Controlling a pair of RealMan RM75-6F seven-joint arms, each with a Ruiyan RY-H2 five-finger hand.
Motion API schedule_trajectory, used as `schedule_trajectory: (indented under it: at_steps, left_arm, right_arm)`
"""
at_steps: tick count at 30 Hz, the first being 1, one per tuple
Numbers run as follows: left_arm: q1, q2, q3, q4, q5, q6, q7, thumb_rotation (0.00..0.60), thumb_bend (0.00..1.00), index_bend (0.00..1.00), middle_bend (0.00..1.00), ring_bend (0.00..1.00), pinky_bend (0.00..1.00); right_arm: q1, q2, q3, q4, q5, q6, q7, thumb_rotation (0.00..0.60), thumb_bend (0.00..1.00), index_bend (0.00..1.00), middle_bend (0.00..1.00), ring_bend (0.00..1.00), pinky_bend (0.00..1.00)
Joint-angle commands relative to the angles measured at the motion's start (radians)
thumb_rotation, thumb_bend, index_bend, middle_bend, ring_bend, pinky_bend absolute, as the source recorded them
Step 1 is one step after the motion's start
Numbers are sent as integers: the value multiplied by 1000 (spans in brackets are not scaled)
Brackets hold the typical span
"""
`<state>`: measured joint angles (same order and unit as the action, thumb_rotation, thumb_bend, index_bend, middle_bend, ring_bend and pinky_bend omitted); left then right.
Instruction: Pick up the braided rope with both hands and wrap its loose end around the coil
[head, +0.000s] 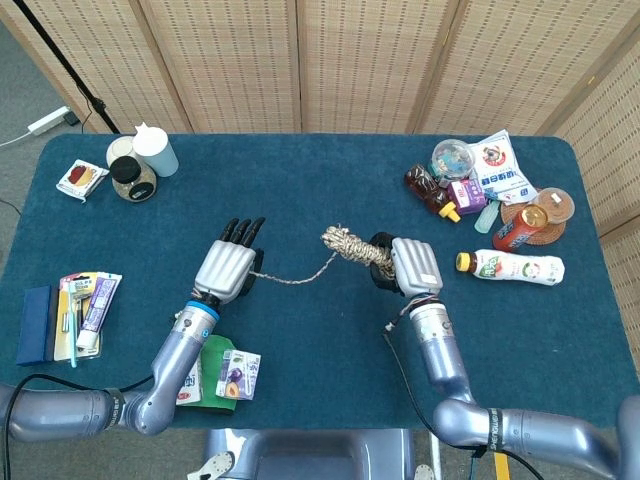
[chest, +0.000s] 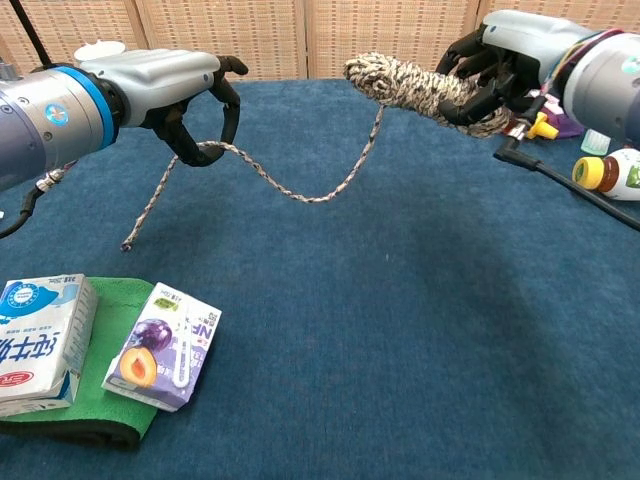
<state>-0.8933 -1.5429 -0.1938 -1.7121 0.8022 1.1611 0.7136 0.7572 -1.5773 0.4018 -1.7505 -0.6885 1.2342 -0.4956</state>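
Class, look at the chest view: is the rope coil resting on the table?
No: the right hand holds the rope coil raised above the table.

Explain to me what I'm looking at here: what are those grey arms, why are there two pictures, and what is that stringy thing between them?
These are two pictures of one moment, both taken by the robot's own cameras. The head view looks down on the blue table; the chest view looks across it from lower down.

The grey arms belong to the robot, and each ends in a robot hand with fingers like a person's. The right robot hand grips a wound coil of braided rope, lifted off the table. The rope's loose end sags from the coil over to the left robot hand, which holds it with curled fingers; the tip hangs down towards the table.

Also lying about: drink cartons on a green cloth near the left arm, bottles and snack packets at the far right.
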Motion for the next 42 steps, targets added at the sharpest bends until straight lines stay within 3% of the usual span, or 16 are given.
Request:
schedule_trajectory:
  at_steps: [1, 12, 19, 26, 42]
  left_arm:
    - [1, 14, 7, -35, 14, 3, 8, 600, 404, 572, 0, 0, 0]
    - [-6, 36, 2, -164, 45, 10, 17, 600, 403, 572, 0, 0, 0]
    - [-34, 55, -61, -272, 17, 14, 7, 600, 404, 575, 0, 0, 0]
    - [-79, 45, -113, -327, -28, 55, 49, 600, 404, 577, 0, 0, 0]
    - [-164, -67, -222, -247, -59, 114, -9, 600, 404, 593, 0, 0, 0]
  right_arm:
    - [50, -54, 36, 40, 80, 55, -76, 600, 799, 590, 602, 570, 973]
    - [95, -130, 19, 150, 134, 95, -160, 600, 804, 598, 621, 598, 1000]
    - [116, -187, -33, 236, 94, 102, -211, 600, 804, 607, 640, 610, 1000]
    - [116, -214, -62, 257, 63, 91, -235, 600, 804, 609, 642, 612, 1000]
    - [58, -166, -208, 161, -124, 46, -224, 600, 807, 611, 645, 616, 1000]
